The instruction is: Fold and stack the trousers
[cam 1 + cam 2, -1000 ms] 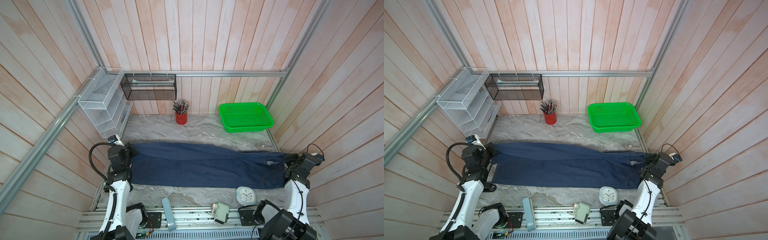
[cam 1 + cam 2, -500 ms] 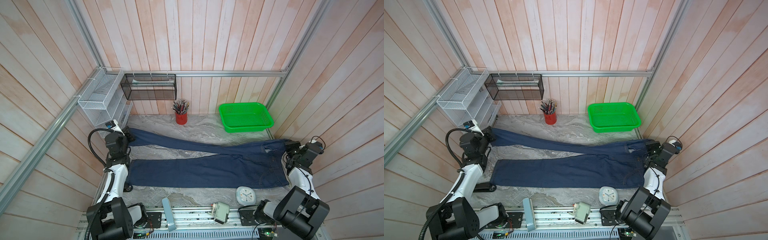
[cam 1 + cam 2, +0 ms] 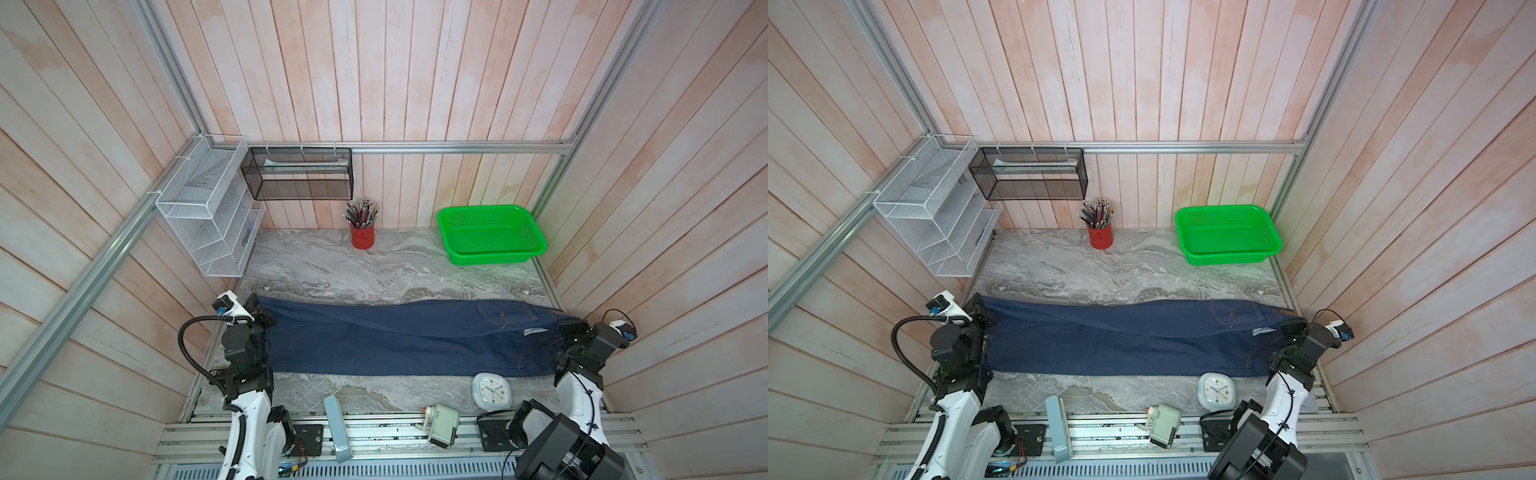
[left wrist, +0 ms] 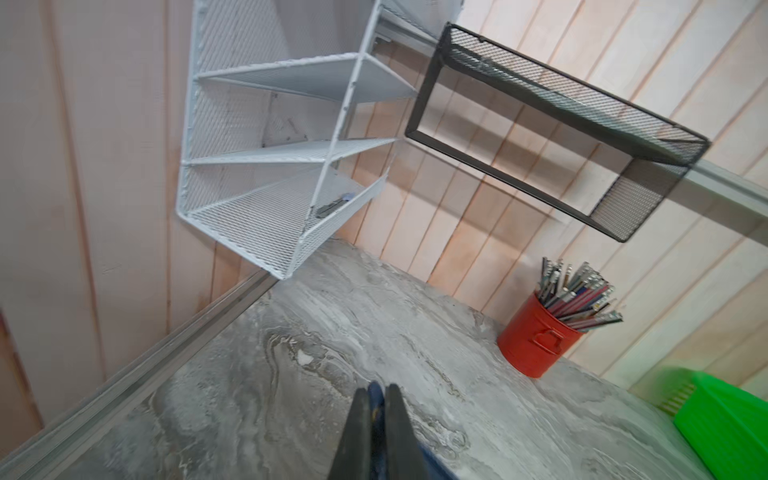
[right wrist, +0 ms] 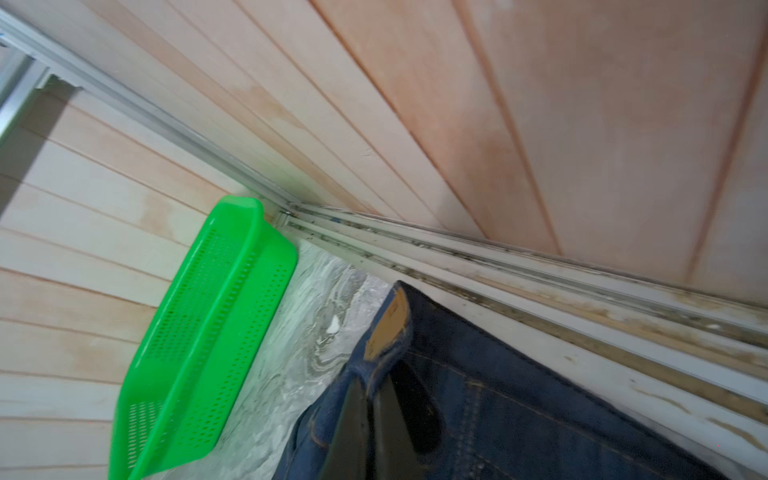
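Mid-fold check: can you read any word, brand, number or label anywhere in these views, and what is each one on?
No text is readable in any view.
White alarm clock: numerals on its face, too small to read.
Tan patch on the waistband of the trousers: faint dark marks, too blurred to read.
White strip at the waistband: possibly a label, too small to read.

Open marble tabletop (image 3: 332, 270) behind trousers (image 3: 395, 345); blocked at back by pencil cup (image 3: 362, 237) and green basket (image 3: 492, 258); front strip narrowed by clock (image 3: 491, 390).
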Robot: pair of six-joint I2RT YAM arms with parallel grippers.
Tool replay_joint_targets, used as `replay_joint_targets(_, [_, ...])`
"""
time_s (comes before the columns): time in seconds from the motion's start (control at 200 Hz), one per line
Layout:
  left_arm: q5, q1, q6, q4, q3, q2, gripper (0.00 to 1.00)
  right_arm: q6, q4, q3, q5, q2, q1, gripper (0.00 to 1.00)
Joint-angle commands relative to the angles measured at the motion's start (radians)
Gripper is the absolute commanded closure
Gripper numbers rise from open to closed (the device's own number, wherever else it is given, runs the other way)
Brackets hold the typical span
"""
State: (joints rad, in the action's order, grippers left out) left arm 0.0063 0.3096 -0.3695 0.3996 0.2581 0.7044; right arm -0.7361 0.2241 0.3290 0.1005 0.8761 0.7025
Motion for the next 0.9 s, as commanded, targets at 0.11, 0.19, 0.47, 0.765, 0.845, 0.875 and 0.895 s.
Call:
replay_joint_targets(0.11, [-0.227,0.011,-0.075,-0.095,-0.016,-0.014,1.0,0.038,-0.102,0.008,-0.233,-0.013,0.015,1.0])
replay_joint_targets(0.19, [-0.245,0.011,-0.077,-0.122,-0.012,-0.004,1.0,0.066,-0.12,0.017,-0.259,-0.001,0.018,1.0])
replay_joint_targets(0.47, [-0.234,0.01,-0.115,-0.127,-0.064,-0.031,1.0,0.108,-0.147,0.033,-0.276,0.026,0.024,1.0])
replay_joint_targets(0.765, [-0.25,0.002,-0.112,-0.183,-0.081,-0.12,1.0,0.162,-0.148,0.018,-0.299,0.034,0.024,1.0])
replay_joint_targets(0.845, [-0.261,-0.006,-0.116,-0.198,-0.093,-0.14,1.0,0.165,-0.135,0.002,-0.305,0.032,0.024,1.0])
replay_joint_targets(0.875, [-0.267,-0.01,-0.117,-0.203,-0.098,-0.148,1.0,0.167,-0.132,-0.001,-0.304,0.031,0.024,1.0])
replay_joint_targets(0.895, [-0.27,-0.012,-0.12,-0.205,-0.101,-0.153,1.0,0.166,-0.13,-0.003,-0.303,0.031,0.024,1.0])
